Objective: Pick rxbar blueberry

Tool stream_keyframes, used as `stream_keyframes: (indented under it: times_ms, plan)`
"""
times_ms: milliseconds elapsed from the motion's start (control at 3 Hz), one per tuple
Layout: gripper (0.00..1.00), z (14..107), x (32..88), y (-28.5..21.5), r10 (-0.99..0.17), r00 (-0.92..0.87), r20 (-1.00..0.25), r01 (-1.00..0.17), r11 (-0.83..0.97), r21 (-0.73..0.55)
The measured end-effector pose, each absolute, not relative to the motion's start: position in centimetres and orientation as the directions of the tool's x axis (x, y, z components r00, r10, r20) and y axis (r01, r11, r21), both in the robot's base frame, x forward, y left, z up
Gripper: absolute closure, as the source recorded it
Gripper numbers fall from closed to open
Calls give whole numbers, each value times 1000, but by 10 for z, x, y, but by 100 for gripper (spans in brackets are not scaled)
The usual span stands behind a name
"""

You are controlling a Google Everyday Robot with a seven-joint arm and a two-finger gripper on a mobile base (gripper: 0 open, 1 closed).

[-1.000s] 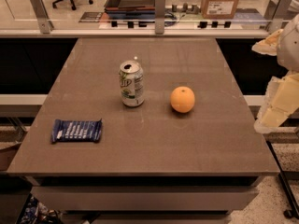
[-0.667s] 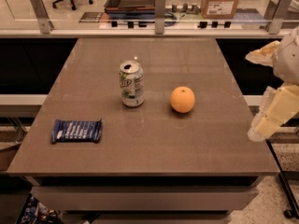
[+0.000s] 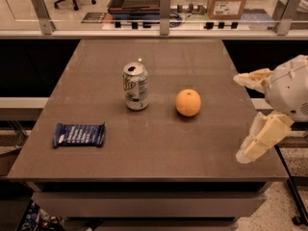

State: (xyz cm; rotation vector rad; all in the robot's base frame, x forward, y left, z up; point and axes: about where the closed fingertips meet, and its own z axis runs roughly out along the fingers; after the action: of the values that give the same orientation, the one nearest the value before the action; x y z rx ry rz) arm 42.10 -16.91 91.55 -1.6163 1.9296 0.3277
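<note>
Gripper: the gripper (image 3: pixel 240 118) hangs at the right edge of the worktop (image 3: pixel 159 148), its two pale fingers (image 3: pixel 260 138) spread wide apart, one above the other, with nothing between them.
Nearest thing: an orange (image 3: pixel 188 102) sits to the left of the gripper, apart from it, near the middle of the worktop.
Further left: a green-white soda can (image 3: pixel 136 86) stands upright, near the orange but not touching it.
Task's thing: the rxbar blueberry (image 3: pixel 79 134) lies flat near the front left corner, well apart from the gripper, with its long side running along the front edge.
In the way: the orange and can sit further back than the bar; the front strip of the worktop between gripper and bar is bare.
Edges: the bar is close to the left edge and a little back from the front one.
Containers: what the can holds cannot be seen; a cardboard box (image 3: pixel 227 0) stands beyond the far rail.
</note>
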Motion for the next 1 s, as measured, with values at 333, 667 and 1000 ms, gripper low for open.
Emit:
stream_keyframes:
  times_ms: [333, 667, 1000]
  plan:
    - [0, 903, 411, -151, -744, -35, -667, -964, 202, -175]
    - [0, 897, 399, -129, -687, 5, -727, -971, 170, -168]
    - [15, 891, 394, -112, -649, 22, -760, -978, 145, -152]
